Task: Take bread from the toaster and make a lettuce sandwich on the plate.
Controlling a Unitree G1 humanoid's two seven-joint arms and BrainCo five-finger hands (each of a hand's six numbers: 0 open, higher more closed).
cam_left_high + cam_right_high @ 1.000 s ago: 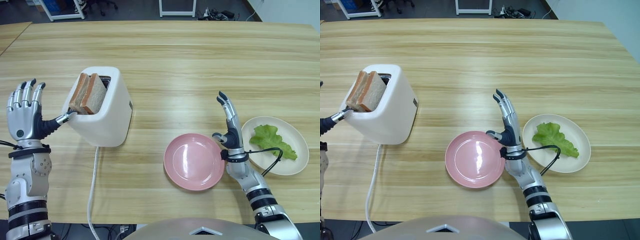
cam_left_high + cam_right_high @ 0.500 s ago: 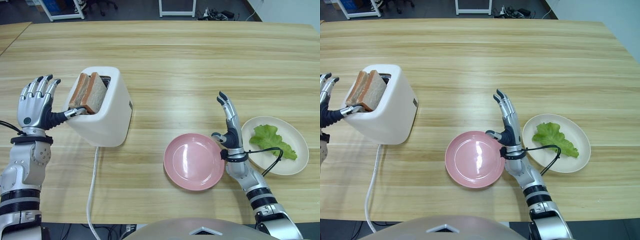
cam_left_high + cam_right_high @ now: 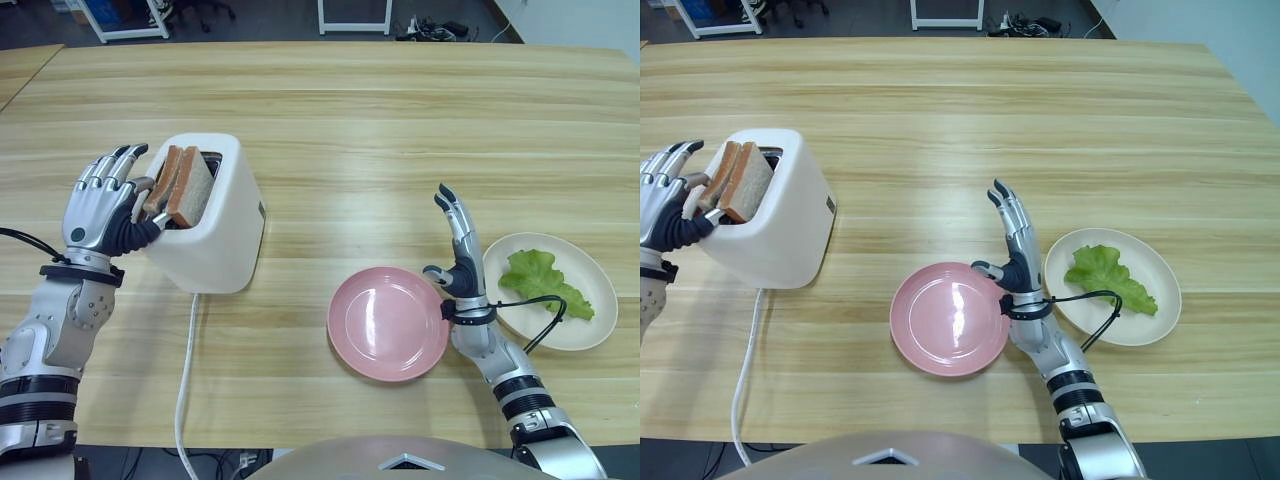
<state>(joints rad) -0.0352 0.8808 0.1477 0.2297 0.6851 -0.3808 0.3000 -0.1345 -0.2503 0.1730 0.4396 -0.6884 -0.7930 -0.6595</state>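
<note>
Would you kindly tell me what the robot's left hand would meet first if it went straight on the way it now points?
The nearer of two brown bread slices standing in the white toaster; the left hand is right beside it, though whether they touch is unclear.

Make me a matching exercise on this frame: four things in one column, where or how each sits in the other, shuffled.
Things
1. bread slices
2. lettuce leaf
3. pink plate
4. right hand

Places or states
a. lying on the cream plate
b. upright with fingers open, between the two plates
c. sticking up out of the toaster
d. bare, flat on the table

Pairs: 1-c, 2-a, 3-d, 4-b
</note>
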